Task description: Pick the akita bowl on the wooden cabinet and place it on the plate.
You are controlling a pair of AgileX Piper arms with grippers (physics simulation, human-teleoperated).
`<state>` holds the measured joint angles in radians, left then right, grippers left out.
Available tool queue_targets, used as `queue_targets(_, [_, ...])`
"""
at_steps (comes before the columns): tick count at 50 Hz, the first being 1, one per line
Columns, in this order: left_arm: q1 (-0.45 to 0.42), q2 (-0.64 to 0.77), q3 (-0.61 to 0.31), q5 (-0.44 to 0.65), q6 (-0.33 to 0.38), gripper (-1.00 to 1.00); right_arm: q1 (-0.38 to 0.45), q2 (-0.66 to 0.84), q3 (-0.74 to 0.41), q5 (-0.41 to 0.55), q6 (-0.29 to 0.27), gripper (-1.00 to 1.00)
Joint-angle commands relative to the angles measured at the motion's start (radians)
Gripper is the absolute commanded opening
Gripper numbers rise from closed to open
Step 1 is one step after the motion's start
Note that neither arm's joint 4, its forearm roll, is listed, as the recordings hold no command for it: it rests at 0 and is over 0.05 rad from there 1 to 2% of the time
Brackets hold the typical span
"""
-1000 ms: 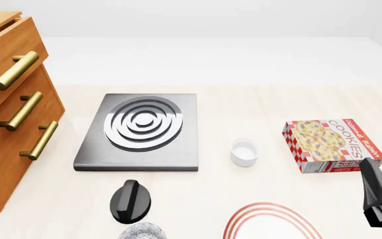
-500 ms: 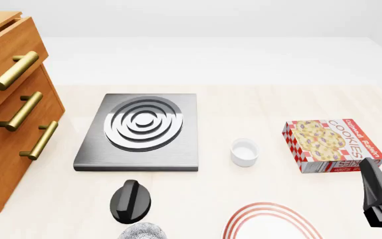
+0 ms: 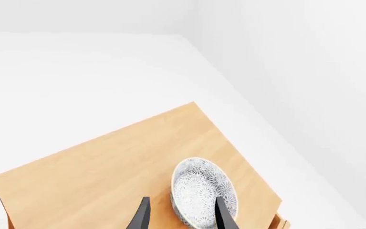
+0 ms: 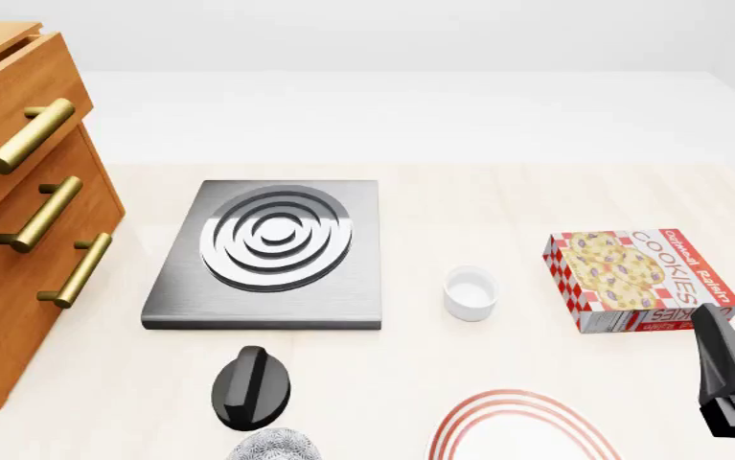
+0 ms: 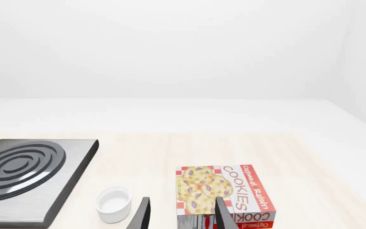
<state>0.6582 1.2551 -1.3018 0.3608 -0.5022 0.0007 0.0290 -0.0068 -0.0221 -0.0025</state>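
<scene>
The akita bowl [image 3: 202, 186], white with a fine grey lace pattern, stands on the flat top of the wooden cabinet [image 3: 106, 162]. My left gripper [image 3: 183, 218] hovers over it, open, with one finger above the bowl's inside and the other outside its rim. In the front view the cabinet [image 4: 22, 220] fills the left side; its top and the left gripper are out of frame there. The plate [image 4: 520, 426], white with red rings, lies at the near edge. My right gripper [image 4: 715, 335] [image 5: 183, 218] is open and empty, right of the plate.
A grey stove burner [image 4: 271, 249] sits mid-table, with a small white cup [image 4: 470, 292] to its right and a cookies box [image 4: 635, 278] just ahead of the right gripper. Near the front lie a black knob-shaped object [image 4: 252, 383] and a look-alike patterned bowl [image 4: 275, 446].
</scene>
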Motion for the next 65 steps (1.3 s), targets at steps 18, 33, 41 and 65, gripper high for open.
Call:
queue_targets(18, [-0.02,0.028,0.016,-0.027,0.007,1.0,0.0,0.0,0.0,0.0,0.0,1.0])
queue_targets(33, [-0.032,0.043,0.022,-0.038,0.014,1.0,0.0,0.0,0.0,0.0,0.0,1.0])
queue_targets(41, [-0.039,0.052,0.025,-0.044,0.017,1.0,0.0,0.0,0.0,0.0,0.0,1.0])
queue_targets(65, [-0.052,0.074,0.028,-0.059,0.021,1.0,0.0,0.0,0.0,0.0,0.0,1.0])
